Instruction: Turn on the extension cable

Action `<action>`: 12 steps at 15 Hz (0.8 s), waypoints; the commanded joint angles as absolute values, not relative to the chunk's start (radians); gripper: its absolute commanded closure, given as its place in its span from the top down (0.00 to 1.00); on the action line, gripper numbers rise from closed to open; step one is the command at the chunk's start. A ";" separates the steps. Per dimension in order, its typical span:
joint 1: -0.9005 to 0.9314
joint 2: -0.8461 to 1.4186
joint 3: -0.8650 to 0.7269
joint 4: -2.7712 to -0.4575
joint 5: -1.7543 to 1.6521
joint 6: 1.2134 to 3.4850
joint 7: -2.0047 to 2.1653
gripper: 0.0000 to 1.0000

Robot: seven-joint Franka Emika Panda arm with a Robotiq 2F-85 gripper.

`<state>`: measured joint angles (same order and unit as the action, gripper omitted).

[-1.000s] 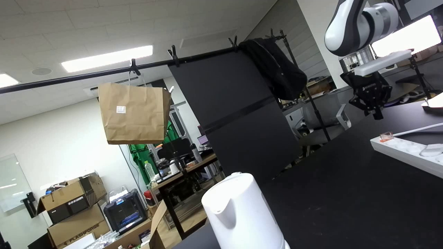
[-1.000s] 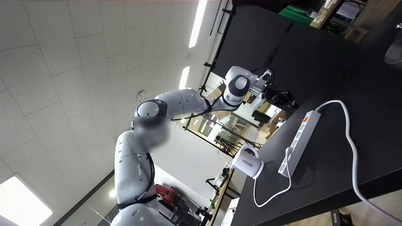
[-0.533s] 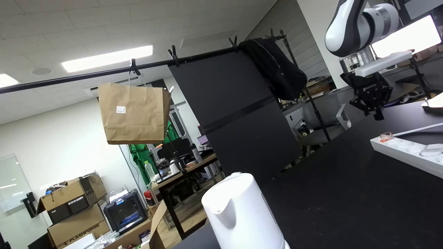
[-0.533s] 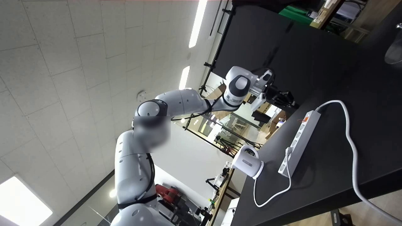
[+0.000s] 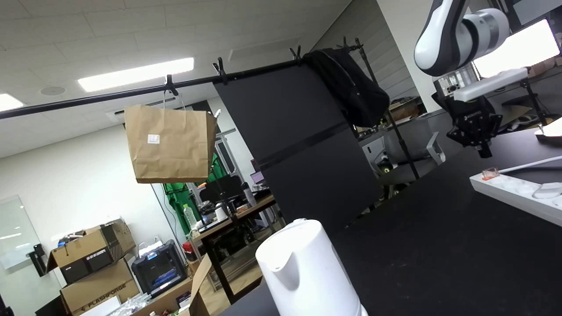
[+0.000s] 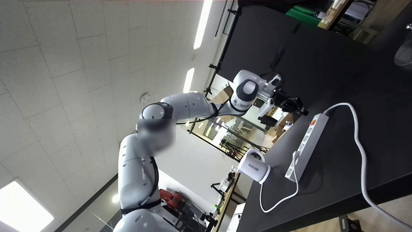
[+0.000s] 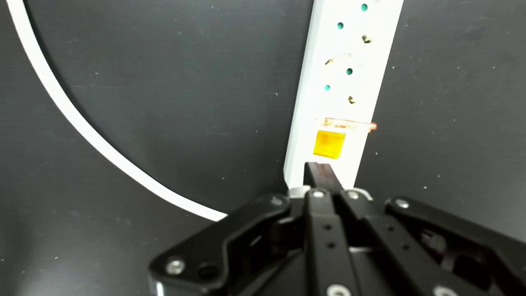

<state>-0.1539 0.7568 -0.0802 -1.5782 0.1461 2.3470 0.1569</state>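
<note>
The extension cable is a white power strip that lies on the black table in both exterior views (image 5: 513,195) (image 6: 309,145) and runs up the wrist view (image 7: 339,98). Its orange switch (image 7: 328,144) sits near the cord end; it also shows in both exterior views (image 5: 489,174) (image 6: 313,122). A clear, orange-edged flap (image 7: 347,124) stands beside the switch. My gripper (image 7: 324,167) is shut with nothing visible between the fingers. In both exterior views the gripper (image 5: 484,152) (image 6: 304,112) is above the table, near the switch end, apart from the strip. The fingers hide part of the strip's end.
A white kettle (image 5: 307,267) (image 6: 253,166) stands on the table; its thin cord (image 6: 280,202) runs to a plug (image 6: 296,155) in the strip. The strip's thick white cord (image 6: 358,138) (image 7: 102,144) curves across the table and over its edge. A clear object (image 6: 405,53) is at the far side.
My gripper has moved down slightly and nearer to the strip's switch end, mostly in the last half second. It stays shut. The strip and kettle have not moved.
</note>
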 commanded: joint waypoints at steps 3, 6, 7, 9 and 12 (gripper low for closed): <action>-0.159 0.756 -0.059 -1.611 0.186 2.398 0.150 0.00; -0.168 0.770 -0.037 -1.616 0.219 2.444 0.137 0.00; -0.168 0.774 -0.033 -1.619 0.226 2.451 0.135 0.00; -0.169 0.783 -0.026 -1.620 0.237 2.465 0.128 0.00; -0.170 0.794 -0.025 -1.616 0.242 2.475 0.125 0.00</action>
